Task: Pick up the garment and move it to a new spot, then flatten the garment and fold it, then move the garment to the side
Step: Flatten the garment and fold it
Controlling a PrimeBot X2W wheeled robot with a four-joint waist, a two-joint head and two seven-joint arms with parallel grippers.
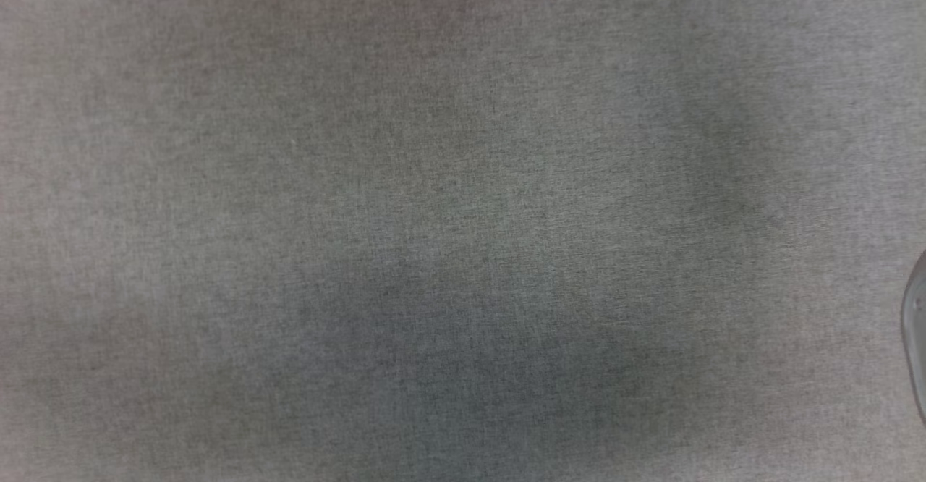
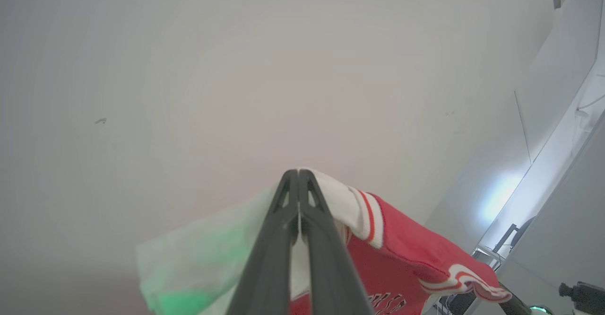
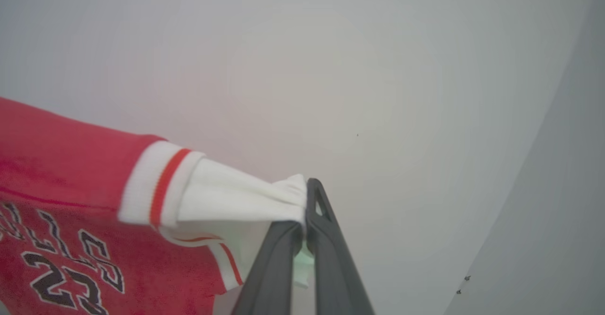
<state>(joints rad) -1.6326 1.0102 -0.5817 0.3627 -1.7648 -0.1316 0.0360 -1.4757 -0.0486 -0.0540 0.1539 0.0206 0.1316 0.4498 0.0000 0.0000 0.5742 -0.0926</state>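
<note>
The left gripper (image 2: 298,179) is clamped shut on one white sleeve of the garment (image 2: 406,251), a red knit basketball shirt. The right gripper (image 3: 306,196) pinches the other sleeve, so the shirt hangs in the air between them. It looks light, soft and limp, and sleeve hems or shoulders suit gripping. The right wrist view shows the black "BULLS 23" print. The head view shows the shadowed grey woven worktop (image 1: 463,178).

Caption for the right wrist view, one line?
Right end effector shut on the white sleeve of a red number-23 basketball shirt, against a pale surface.
</note>
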